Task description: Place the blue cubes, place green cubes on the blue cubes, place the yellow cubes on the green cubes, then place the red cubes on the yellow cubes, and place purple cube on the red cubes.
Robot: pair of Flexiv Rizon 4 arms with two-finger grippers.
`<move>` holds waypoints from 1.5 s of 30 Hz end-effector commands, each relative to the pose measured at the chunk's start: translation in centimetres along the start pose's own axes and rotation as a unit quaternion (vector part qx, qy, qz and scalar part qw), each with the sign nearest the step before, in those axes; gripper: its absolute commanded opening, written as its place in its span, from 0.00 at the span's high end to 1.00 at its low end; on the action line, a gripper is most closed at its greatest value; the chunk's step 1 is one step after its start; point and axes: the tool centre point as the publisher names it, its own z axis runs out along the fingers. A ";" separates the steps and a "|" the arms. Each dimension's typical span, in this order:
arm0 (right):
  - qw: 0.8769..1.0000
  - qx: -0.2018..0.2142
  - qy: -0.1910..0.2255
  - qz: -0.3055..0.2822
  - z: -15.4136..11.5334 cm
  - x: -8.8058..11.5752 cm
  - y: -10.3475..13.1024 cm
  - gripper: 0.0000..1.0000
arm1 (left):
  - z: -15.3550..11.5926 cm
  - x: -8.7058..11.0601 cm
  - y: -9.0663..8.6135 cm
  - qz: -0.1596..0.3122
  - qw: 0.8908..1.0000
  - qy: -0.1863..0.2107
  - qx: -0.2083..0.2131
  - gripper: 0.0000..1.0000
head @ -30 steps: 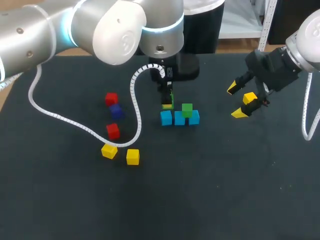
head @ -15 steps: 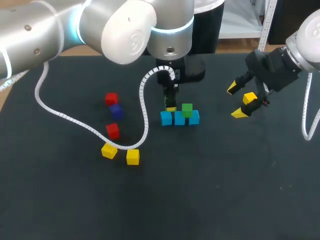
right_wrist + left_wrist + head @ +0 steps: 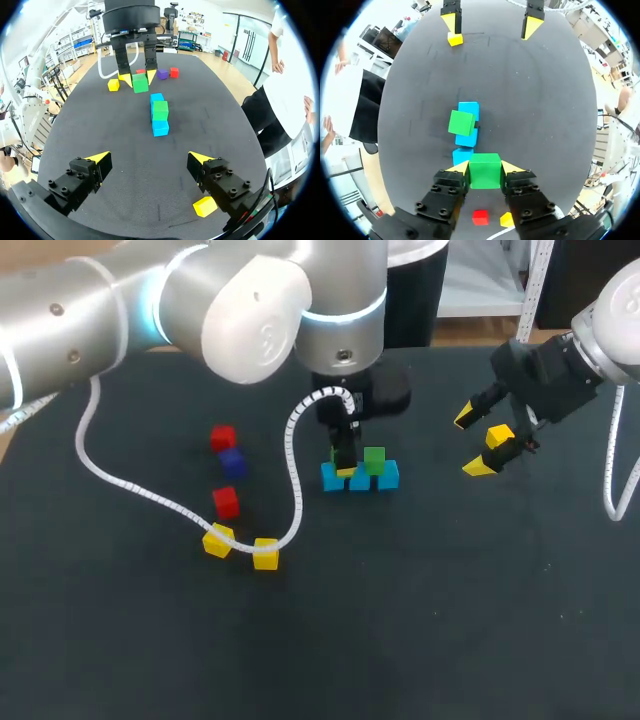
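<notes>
Three light blue cubes (image 3: 360, 479) lie in a row at mid-table, with one green cube (image 3: 374, 460) on top toward the right end. My left gripper (image 3: 343, 462) hangs over the row's left end, shut on a second green cube (image 3: 485, 171), which sits just above the nearest blue cube (image 3: 461, 155). My right gripper (image 3: 485, 442) stands open to the right of the row, with a yellow cube (image 3: 500, 436) on the table by its fingers. Two more yellow cubes (image 3: 265, 554), two red cubes (image 3: 226, 502) and a purple cube (image 3: 232, 461) lie to the left.
The left arm's white coiled cable (image 3: 150, 495) hangs over the table and passes in front of the yellow cubes on the left in the head view. The loose cubes on the left stand well apart from the blue row. The table's front half is bare black surface (image 3: 420, 640).
My left gripper has moved right and down with the green cube, closer onto the left end of the blue row. The right arm has stayed still.
</notes>
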 end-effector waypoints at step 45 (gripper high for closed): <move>1.000 0.000 -0.001 0.000 0.0 0.0 0.0 0.00 | 2.5 -0.7 1.8 0.022 1.000 0.001 0.004 1.00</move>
